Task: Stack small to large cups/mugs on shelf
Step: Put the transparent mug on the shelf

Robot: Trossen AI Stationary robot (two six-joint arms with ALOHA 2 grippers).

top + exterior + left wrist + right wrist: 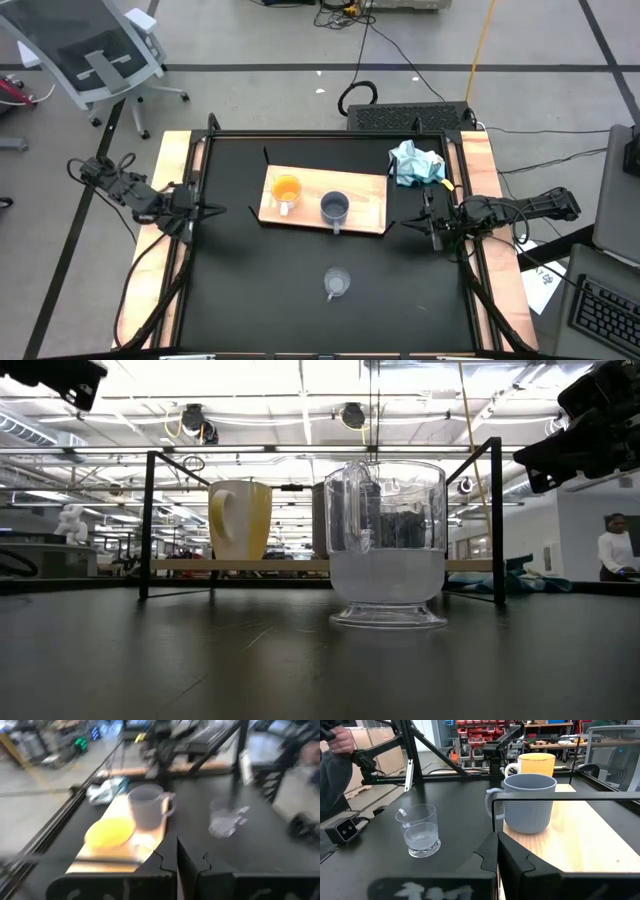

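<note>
The orange mug with white handle (286, 190) and the blue-grey mug (334, 208) stand upright on the light-wood shelf board (365, 200) at the table's far middle. The clear glass cup (337, 284) stands on the black table nearer the front; it fills the low view's middle (386, 545). My left gripper (213, 210) is shut and empty at the table's left side. My right gripper (408, 224) is shut and empty at the right side, by the board's right end. Both mugs and the glass show in the left wrist view (148, 809) and the right wrist view (529, 802).
A light-blue cloth (415, 163) lies crumpled at the far right, past the board. A black metal frame (330, 135) runs round the table top. A person's sleeve (332, 775) shows beyond the table in the right wrist view.
</note>
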